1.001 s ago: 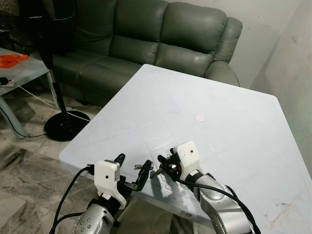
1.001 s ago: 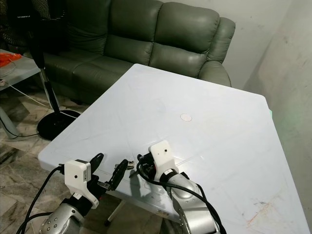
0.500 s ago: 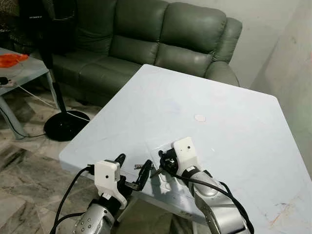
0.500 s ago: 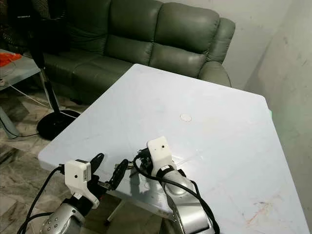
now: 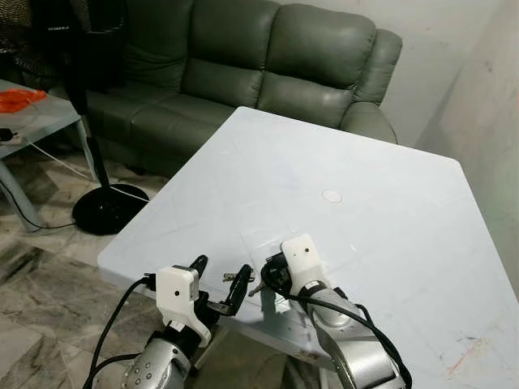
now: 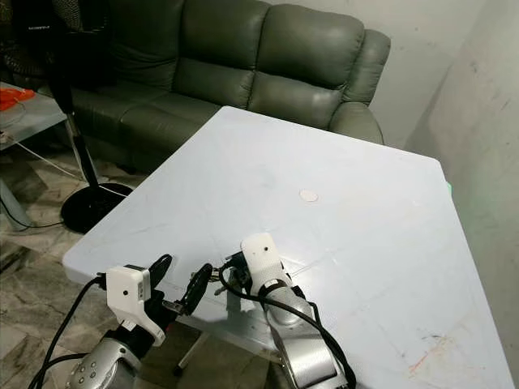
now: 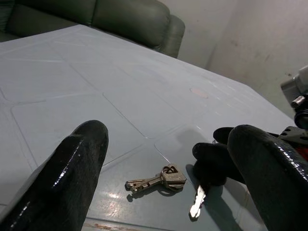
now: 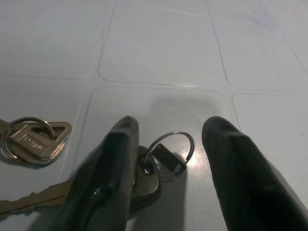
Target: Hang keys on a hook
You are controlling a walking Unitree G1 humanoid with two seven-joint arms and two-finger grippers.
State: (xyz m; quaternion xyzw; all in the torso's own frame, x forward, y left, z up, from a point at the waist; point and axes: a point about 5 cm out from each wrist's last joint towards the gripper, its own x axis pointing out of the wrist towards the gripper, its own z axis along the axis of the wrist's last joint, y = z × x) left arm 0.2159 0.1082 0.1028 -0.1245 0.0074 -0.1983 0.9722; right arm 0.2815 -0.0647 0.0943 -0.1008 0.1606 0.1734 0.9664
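Two key bunches lie on the white table (image 5: 365,162) near its front edge. A brass pair on a ring (image 7: 161,179) lies flat, seen again as the brass pair (image 8: 31,139). Beside it lies a dark-headed key (image 8: 144,185) with a loose steel ring (image 8: 171,149). My right gripper (image 8: 172,126) is open and low on the table, one finger on each side of that ring, one fingertip (image 8: 120,139) touching the key's head. My left gripper (image 5: 219,275) hovers open at the table's front edge, facing the brass pair.
A green sofa (image 5: 268,65) stands behind the table. A fan stand (image 5: 109,207) and a glass side table (image 5: 32,113) are on the left over tiled floor. A small round mark (image 5: 332,195) sits mid-table. A wall runs along the right.
My right gripper has slid a little left and forward along the table, closing in over the dark-headed key and its ring. The left arm has stayed put.
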